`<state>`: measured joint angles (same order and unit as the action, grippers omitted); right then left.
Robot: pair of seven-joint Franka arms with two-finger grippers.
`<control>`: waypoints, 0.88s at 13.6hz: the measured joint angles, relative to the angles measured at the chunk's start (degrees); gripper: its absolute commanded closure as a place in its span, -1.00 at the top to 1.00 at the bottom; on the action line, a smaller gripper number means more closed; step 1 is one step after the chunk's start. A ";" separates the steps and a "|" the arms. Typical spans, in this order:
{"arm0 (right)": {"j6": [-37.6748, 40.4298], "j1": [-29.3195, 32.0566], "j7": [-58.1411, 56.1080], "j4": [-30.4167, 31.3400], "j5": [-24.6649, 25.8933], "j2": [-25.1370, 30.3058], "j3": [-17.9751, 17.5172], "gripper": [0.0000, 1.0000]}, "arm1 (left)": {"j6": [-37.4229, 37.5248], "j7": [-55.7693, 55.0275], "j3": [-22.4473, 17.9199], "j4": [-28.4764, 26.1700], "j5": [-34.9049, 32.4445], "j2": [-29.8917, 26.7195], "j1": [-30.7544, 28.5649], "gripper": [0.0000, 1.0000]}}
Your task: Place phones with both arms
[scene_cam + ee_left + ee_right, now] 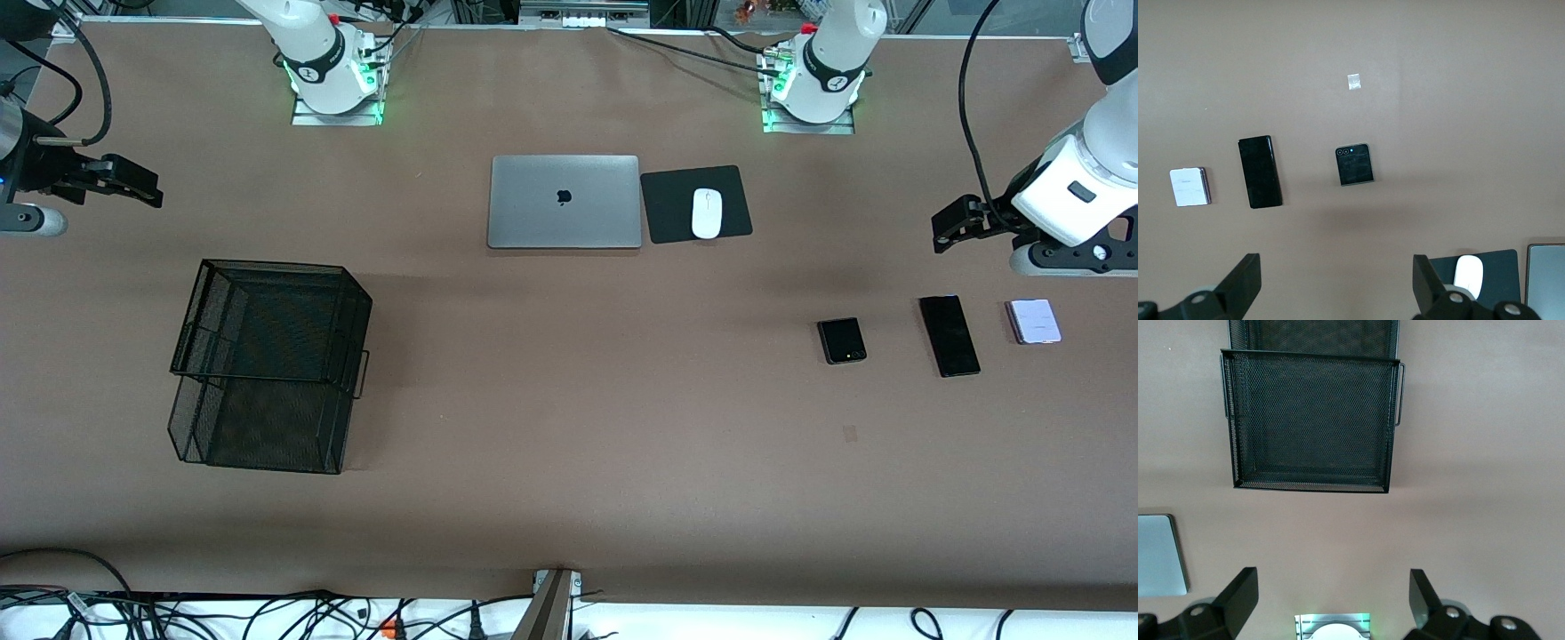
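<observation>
Three phones lie in a row on the brown table toward the left arm's end: a small squarish black one (841,340) (1354,164), a long slim black slab (949,335) (1260,171) and a small pale lavender-white one (1035,321) (1189,187). My left gripper (949,224) (1337,283) is open and empty, up in the air over bare table beside the phones. My right gripper (133,185) (1333,600) is open and empty, up over bare table at the right arm's end. Both arms wait.
A black wire-mesh tray stack (267,364) (1311,420) stands toward the right arm's end. A closed silver laptop (564,201) lies mid-table, with a white mouse (706,213) (1469,275) on a black pad (695,204) beside it. A small pale tape mark (1353,81) lies nearer the front camera than the phones.
</observation>
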<state>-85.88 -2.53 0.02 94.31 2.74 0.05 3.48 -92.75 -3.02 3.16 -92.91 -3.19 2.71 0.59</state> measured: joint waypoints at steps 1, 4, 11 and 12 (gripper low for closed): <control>0.00 0.00 0.00 0.00 0.00 0.00 0.00 1.00 | 0.03 0.00 0.00 0.01 0.00 0.00 0.00 1.00; 0.00 0.00 0.00 0.01 0.00 -0.01 0.00 1.00 | 0.36 0.00 0.00 0.01 0.00 0.05 0.00 1.00; 0.00 0.02 0.00 0.03 0.00 -0.07 0.01 1.00 | 1.93 0.01 0.01 -0.33 0.00 7.14 0.00 1.00; 0.00 0.02 0.00 0.03 0.00 -0.07 0.00 1.00 | 1.11 0.00 0.01 -0.39 0.00 9.42 0.00 1.00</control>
<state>-85.88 -2.50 0.02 94.33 2.74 -0.02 3.48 -91.63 -3.02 3.17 -93.31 -3.19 12.13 0.59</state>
